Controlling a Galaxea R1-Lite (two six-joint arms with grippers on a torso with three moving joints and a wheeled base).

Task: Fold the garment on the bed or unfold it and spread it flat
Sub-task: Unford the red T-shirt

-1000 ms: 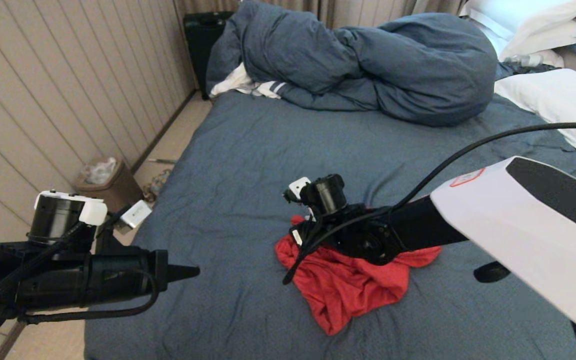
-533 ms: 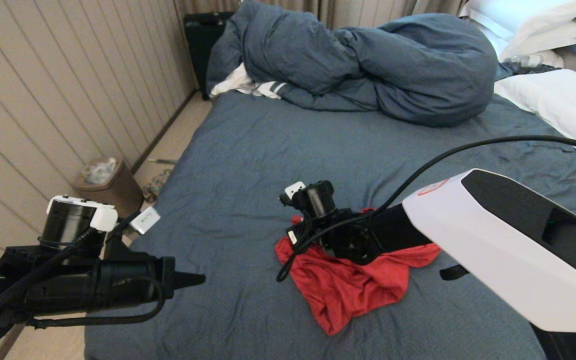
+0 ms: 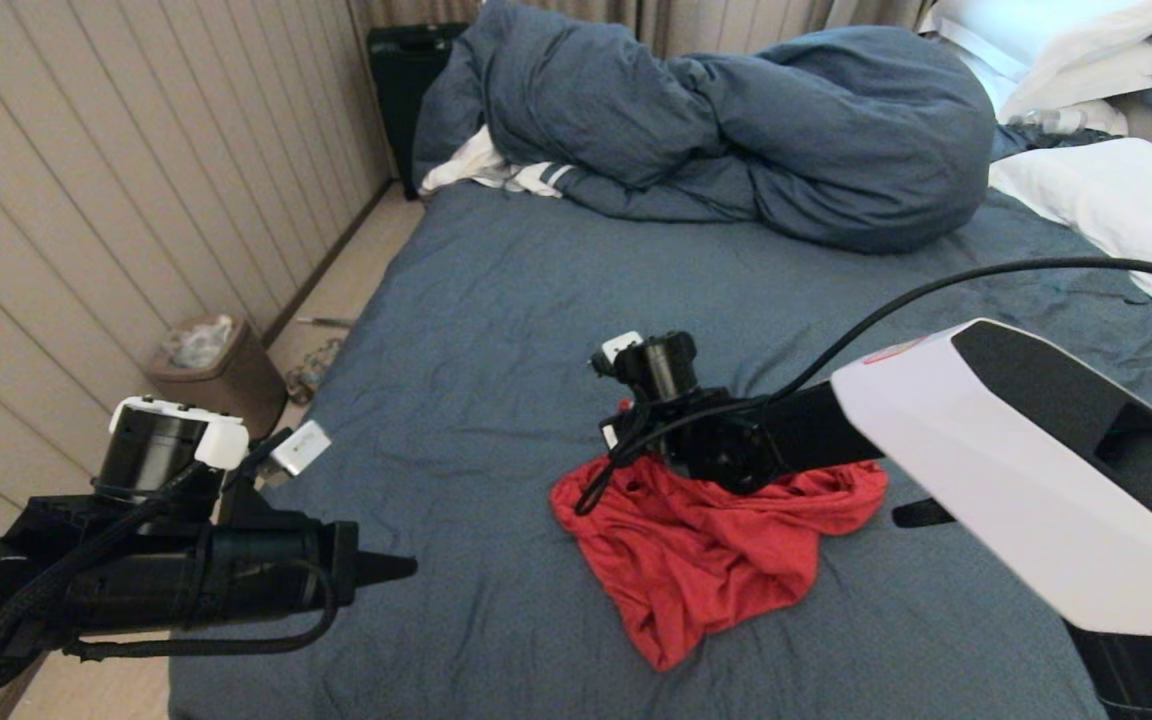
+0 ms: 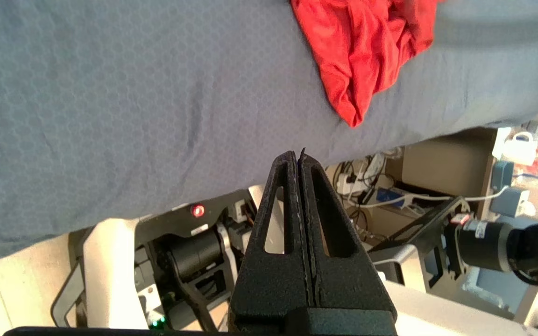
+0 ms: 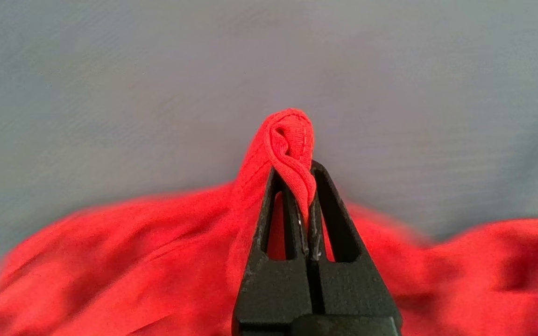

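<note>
Pinching a bunched fold of the shirt (image 5: 290,140), the right gripper (image 5: 307,205) has its two black fingers pressed together on the red cloth, a rolled hem poking out past the tips. From the head view that gripper sits hidden under its own wrist, at the far edge of the shirt (image 3: 711,560), with the arm reaching in from the right over the bed (image 3: 496,300).

The shirt lies crumpled in a loose heap on the blue-grey sheet, toward the near side of the bed and roughly midway across. One corner trails to a point toward the near edge. Only plain red fabric shows; no print is visible in the folds. The part under the right wrist is drawn up a little above the rest.

The left gripper (image 4: 299,161) hangs off the near left corner of the bed, fingers closed flat against each other with nothing between them. It points across the mattress toward the shirt but stays well apart from it, over the bed's edge. In the head view its tip (image 3: 391,568) shows as a black wedge above the sheet.

A bunched duvet (image 3: 736,130) is heaped at the far end of the bed, with a white striped cloth (image 3: 496,172) tucked at its left end and white pillows (image 3: 1126,200) to the right. A small brown bin (image 3: 211,365) stands on the floor by the panelled wall.
</note>
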